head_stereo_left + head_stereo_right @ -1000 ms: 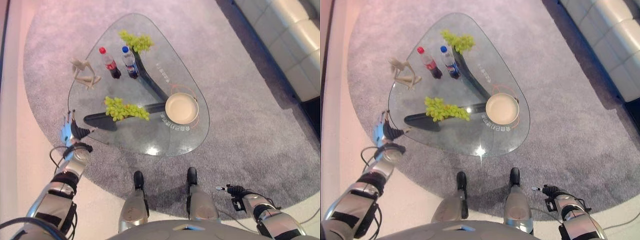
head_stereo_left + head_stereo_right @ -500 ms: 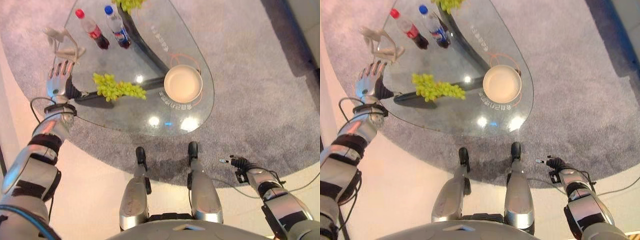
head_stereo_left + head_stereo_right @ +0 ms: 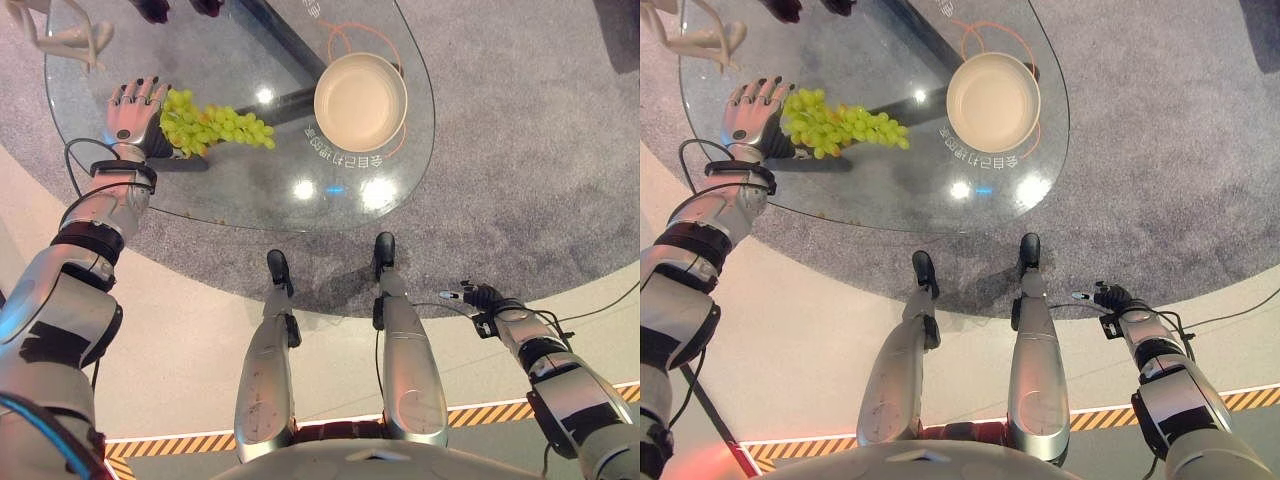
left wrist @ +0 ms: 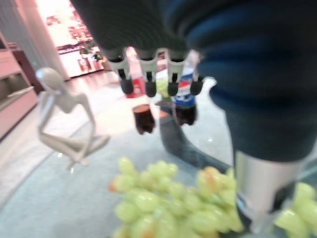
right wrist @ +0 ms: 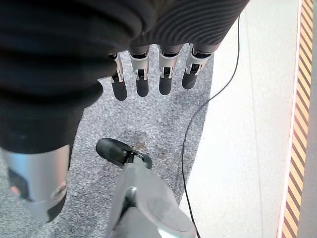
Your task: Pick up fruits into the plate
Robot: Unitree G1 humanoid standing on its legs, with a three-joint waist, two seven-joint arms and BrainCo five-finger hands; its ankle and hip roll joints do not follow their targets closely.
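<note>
We have our left robot hand (image 3: 133, 108) over the rounded clear glass desk (image 3: 410, 150), fingers straight and spread, right at the outer end of the long bunch of pale green grapes (image 3: 212, 127), holding nothing yet. The bunch lies on the glass, well apart from the round cream-coloured plate (image 3: 360, 100), which sits empty toward the desk's right edge.

To do this step well, we judge we should bring the palm down over the thick end of the bunch and curl fingers and thumb around the cluster as a whole, not a few berries, since loose grapes could tear off or roll across the glass. A lift clear of the surface before crossing to the plate would keep it from dragging.

Beyond the grapes stands a pale slender seated figurine (image 4: 64, 119), with two dark-filled bottles (image 4: 163, 111) farther back; neither lies between grapes and plate. Our right robot hand (image 3: 1110, 298) hangs idle off the desk, fingers straight, over the grey carpet (image 3: 520, 180).
</note>
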